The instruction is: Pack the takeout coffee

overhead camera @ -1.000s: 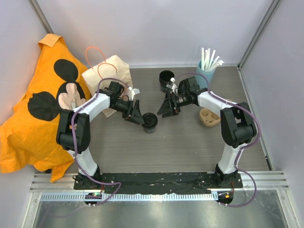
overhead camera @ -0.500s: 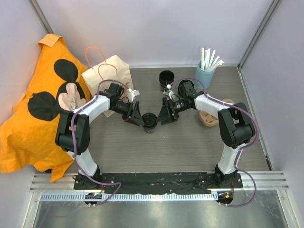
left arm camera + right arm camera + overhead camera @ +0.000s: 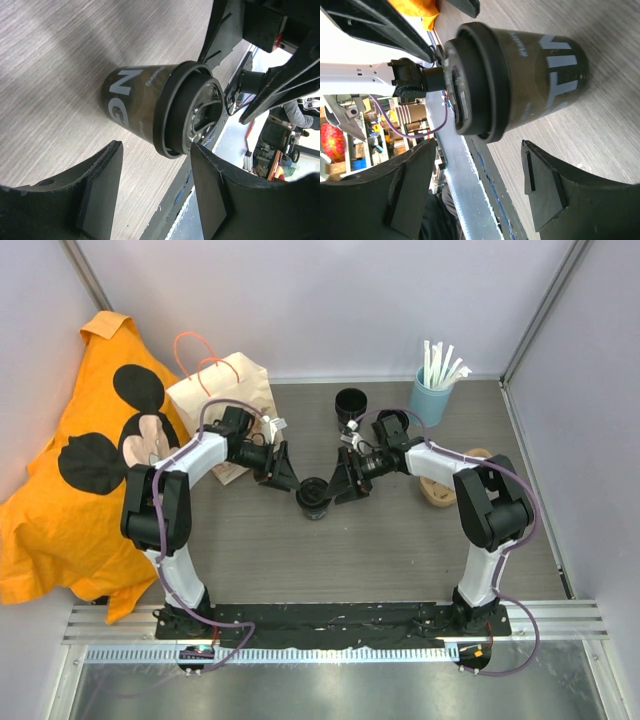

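1. The coffee cup (image 3: 313, 498) stands upright on the table (image 3: 400, 550), lid on, white lettering on its dark side; it sits near the middle, between the two grippers.
2. The left gripper (image 3: 283, 478) is just left of the cup, jaws spread and holding nothing; its wrist view shows the cup at the mouth of the fingers (image 3: 102, 185), not clamped.
3. The right gripper (image 3: 343, 485) is just right of the cup, also spread wide and empty; in its wrist view the cup stands ahead of the two fingers, with bare table between the cup and the right one.
4. A second black cup (image 3: 350, 405) stands farther back, well apart from the first.
5. The blue straw cup (image 3: 432, 398) is at the back right; the pulp tray (image 3: 440, 487) lies beside the right arm.
6. The paper bag (image 3: 222, 400) is at the back left, behind the left arm and beside the orange cloth (image 3: 70, 500).
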